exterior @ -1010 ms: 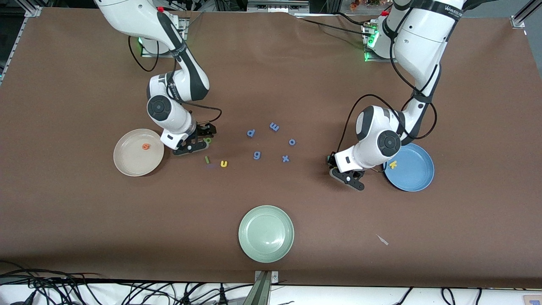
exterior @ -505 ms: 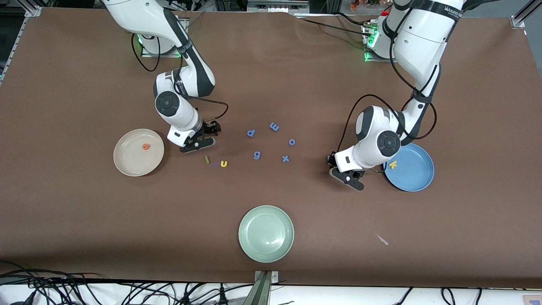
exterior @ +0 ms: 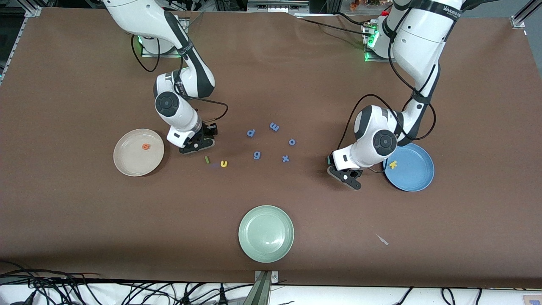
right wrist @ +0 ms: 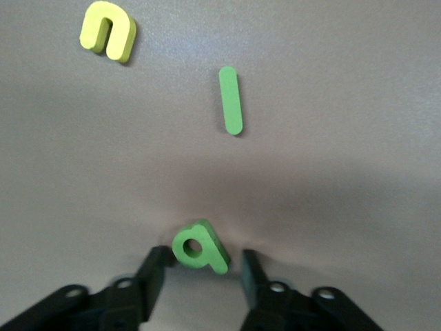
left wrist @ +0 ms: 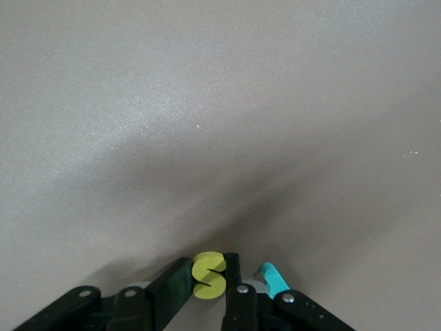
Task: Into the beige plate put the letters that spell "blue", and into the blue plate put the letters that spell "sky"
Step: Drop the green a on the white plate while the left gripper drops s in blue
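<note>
**Front view inspection: both grippers down at foam letters**

Front view shows the left gripper (exterior: pixel 348 176) low at the brown table (exterior: pixel 84 220), just beside the round medium-blue plate (exterior: pixel 413 178), toward the left arm's end. That plate holds a small yellow foam k (exterior: pixel 393 164). In the left wrist view, its fingers (left wrist: pixel 169 286) are closed on a small yellow foam s (left wrist: pixel 209 275); a teal foam y (left wrist: pixel 273 278) lies just beside the fingers.

The right gripper (exterior: pixel 195 146) is down at the table near the round cream-beige plate (exterior: pixel 127 167), which contains an orange foam e (exterior: pixel 145 146). In the right wrist view, its fingers (right wrist: pixel 153 272) stand apart on either side of a small green foam b (right wrist: pixel 200 246), with a gap visible at one side; no firm grip is evident.

A dark green foam l (exterior: pixel 207 159) and a yellow foam u (exterior: pixel 223 163) lie on the table, nearer the front camera than the right gripper.
</note>
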Controlling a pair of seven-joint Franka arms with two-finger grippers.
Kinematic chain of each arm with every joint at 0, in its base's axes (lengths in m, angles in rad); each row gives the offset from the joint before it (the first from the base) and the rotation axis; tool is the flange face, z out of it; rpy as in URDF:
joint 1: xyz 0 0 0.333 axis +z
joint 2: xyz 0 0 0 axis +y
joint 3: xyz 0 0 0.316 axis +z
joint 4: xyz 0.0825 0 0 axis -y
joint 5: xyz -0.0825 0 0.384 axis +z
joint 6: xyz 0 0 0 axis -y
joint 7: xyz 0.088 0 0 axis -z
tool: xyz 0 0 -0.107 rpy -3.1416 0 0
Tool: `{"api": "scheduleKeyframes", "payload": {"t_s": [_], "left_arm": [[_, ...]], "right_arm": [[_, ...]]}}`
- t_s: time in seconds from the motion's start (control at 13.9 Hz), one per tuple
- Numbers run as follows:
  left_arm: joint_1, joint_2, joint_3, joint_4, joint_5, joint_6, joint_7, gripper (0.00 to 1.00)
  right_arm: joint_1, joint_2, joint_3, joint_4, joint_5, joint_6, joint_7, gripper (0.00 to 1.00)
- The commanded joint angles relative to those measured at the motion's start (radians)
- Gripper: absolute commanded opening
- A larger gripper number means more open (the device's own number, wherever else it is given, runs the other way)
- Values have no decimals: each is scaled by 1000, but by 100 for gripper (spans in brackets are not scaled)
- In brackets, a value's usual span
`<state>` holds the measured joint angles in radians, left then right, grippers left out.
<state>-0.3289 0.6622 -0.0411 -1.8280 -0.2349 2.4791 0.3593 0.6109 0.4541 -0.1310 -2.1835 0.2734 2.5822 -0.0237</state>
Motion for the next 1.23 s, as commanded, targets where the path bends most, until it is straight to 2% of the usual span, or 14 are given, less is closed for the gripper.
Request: {"api": "scheduleKeyframes", "payload": {"t_s": [0.0, 0.14, 0.29, 0.36, 0.51, 0.65, 0.72, 0.79, 0.87, 0.94, 1.15], "left_arm": [[1, -10, 15, 0, 23, -2, 4, 8], [75, -74, 14, -5, 28, -20, 3, 6], [157, -134, 9, -11, 28, -133, 39, 6], [198, -162, 9, -23, 28, -178, 108, 6], [284, -202, 9, -69, 29, -192, 293, 6], [356, -223, 13, -146, 39, -192, 392, 6], [366, -225, 17, -164, 40, -192, 400, 11], [369, -225, 17, -175, 42, -189, 400, 31], [367, -223, 17, -174, 61, -186, 394, 67], [363, -223, 15, -168, 72, -184, 386, 78], [323, -210, 1, -152, 51, -157, 324, 75]], "right_arm": [[10, 1, -1, -9, 10, 18, -13, 22], [12, 12, -1, -9, 10, 39, -15, 14], [16, 12, -1, -9, 10, 41, -15, 13], [16, 12, -1, -7, 10, 41, -16, 12], [16, 12, -1, -4, 10, 39, -15, 9], [15, 8, -2, 2, 10, 33, -16, 5], [15, 3, -6, 4, 10, 23, -16, 4], [12, -5, -13, 17, 10, -14, -18, 3], [12, -17, -36, 45, 10, -87, -18, 3], [12, -26, -53, 82, 10, -164, -18, 2], [12, -46, -104, 113, 9, -254, -51, 2]]}}
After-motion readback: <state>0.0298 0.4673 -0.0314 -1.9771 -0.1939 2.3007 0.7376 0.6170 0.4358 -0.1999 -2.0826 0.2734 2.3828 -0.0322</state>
